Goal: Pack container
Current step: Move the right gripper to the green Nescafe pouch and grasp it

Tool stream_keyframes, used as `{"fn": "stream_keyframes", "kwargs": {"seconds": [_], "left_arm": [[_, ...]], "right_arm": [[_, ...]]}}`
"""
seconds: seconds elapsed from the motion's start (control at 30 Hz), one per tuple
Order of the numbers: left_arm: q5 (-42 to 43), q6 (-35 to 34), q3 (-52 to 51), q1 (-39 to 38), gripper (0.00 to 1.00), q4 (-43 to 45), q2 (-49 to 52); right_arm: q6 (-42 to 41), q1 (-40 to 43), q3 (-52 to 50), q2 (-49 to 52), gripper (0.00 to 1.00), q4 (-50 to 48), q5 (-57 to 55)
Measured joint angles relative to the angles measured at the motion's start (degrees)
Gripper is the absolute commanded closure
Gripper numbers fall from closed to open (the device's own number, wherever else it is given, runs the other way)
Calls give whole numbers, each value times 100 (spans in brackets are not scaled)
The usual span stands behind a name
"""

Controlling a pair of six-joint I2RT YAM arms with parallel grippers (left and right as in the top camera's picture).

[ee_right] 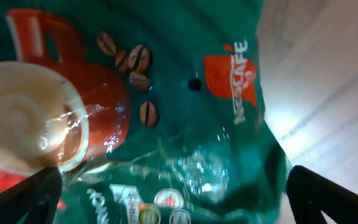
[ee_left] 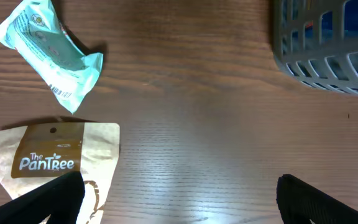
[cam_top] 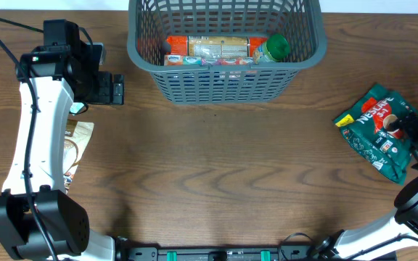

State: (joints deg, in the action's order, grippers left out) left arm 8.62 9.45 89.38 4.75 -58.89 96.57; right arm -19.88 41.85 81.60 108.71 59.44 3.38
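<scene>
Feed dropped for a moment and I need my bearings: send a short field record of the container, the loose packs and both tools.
container: grey basket, far centre, packed items inside
left tool: open, empty, over the table beside the PanTree pouch
right tool: open, directly over the Nescafe pouch, not closed on it
loose by left arm: PanTree pouch, teal pack
loose by right arm: Nescafe pouch

Robot lab: arms [cam_top: 38,138] at wooden table [cam_top: 216,174]

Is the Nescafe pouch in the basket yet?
No, the green Nescafe pouch lies on the table, off to the right of the basket.
</scene>
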Motion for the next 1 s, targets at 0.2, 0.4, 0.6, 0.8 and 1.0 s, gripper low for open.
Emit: {"fn": "stream_keyframes", "kwargs": {"seconds": [0.2,0.4,0.6,0.8,1.0], "left_arm": [[0,0,0,0,1,-24,0],[0,0,0,0,1,-72,0],[0,0,0,0,1,-94,0],[0,0,0,0,1,-155,0],[2,0,0,0,1,-201,0]], "right_arm": [[181,20,-431,-2,1,-743,33],[671,81,-901,-72,1,-1596,354],[942,125,-1473,-195,1,-2660,820],[968,140,-2227,-302,1,-4024,1416],[957,144,-2715,-442,7,-4793,1554]]}}
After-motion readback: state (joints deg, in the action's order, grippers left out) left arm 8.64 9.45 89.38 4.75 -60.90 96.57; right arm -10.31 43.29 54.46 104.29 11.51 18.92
